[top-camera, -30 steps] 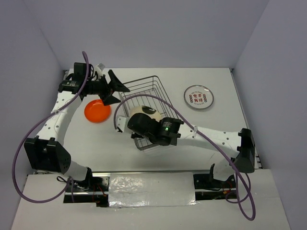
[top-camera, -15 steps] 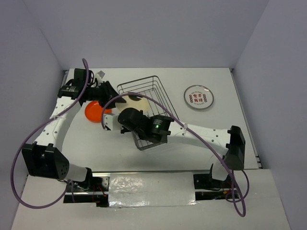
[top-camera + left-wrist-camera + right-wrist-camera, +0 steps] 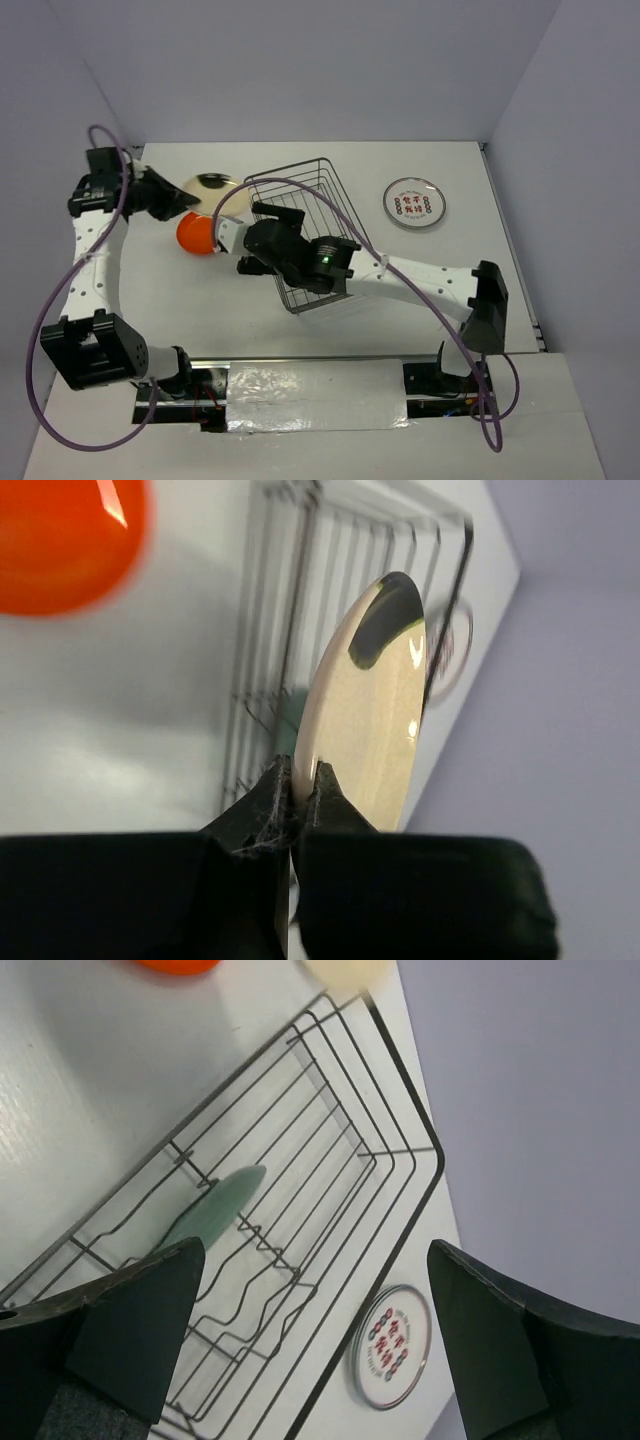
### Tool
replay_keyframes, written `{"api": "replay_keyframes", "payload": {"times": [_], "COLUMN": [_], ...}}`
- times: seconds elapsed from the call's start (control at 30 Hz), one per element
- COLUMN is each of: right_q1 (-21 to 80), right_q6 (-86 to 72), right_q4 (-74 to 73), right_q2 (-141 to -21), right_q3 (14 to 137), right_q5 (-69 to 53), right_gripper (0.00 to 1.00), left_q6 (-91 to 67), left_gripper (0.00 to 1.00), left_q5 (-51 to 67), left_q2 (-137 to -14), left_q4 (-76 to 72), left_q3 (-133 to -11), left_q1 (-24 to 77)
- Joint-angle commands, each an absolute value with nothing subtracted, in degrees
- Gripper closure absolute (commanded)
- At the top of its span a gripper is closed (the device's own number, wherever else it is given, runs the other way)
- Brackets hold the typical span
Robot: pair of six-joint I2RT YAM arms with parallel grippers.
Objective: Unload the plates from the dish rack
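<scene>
My left gripper (image 3: 300,792) is shut on the rim of a cream plate (image 3: 370,710). It holds the plate on edge in the air, left of the dish rack (image 3: 310,235), and above the far side of the solid orange plate (image 3: 197,236) lying on the table. The top view shows the held cream plate (image 3: 212,183) past the left gripper (image 3: 183,200). My right gripper (image 3: 320,1345) hangs wide open over the rack's wires (image 3: 400,1150) with nothing between its fingers. A teal plate (image 3: 215,1210) stands on edge in the rack.
A white plate with red character print (image 3: 413,203) lies flat on the table right of the rack. Grey walls close in the table on the left, back and right. The right arm stretches across the rack's near end.
The right gripper opened and let go of the cream plate. The left gripper shut on its rim and carried it left, out of the rack, to above the orange plate.
</scene>
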State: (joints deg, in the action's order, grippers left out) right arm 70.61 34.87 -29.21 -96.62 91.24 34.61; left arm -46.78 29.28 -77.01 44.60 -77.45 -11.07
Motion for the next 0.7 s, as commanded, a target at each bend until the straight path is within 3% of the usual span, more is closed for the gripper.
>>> {"api": "replay_keyframes", "payload": {"times": [0.0,0.23,0.47,0.5,0.6,0.63,0.67], "right_q1": [69.52,62.33,58.27,58.36,58.27,58.10,57.92], "right_q6": [26.82,10.04,3.17,2.90,1.94,1.41,0.19], "right_q4": [-28.21,-33.04,-35.15,-35.68,-36.82,-37.26,-37.70], "right_q2": [-87.11,-76.56,-69.79,-69.79,-70.05,-70.31,-70.83], "right_q3": [89.83,83.32,82.00,82.09,81.65,81.56,81.65], "right_q5": [36.56,31.66,23.91,23.65,22.33,20.32,19.08], "right_gripper": [0.00,0.00,0.00,0.00,0.00,0.00,0.00], "left_q6": [-47.81,-45.44,-45.79,-45.62,-44.74,-44.56,-44.39], "left_gripper": [1.00,1.00,0.83,0.79,0.54,0.38,0.30], "left_q5": [23.57,17.58,18.81,18.37,18.10,18.02,17.93], "left_q2": [-74.18,-81.11,-86.39,-86.66,-87.71,-87.98,-88.07], "left_q4": [38.44,30.78,17.59,17.23,18.19,18.19,18.28], "left_q3": [-74.81,-67.42,-60.03,-59.77,-59.24,-58.37,-58.01], "left_q1": [-18.97,-23.73,-23.82,-23.82,-23.82,-23.82,-23.73]}}
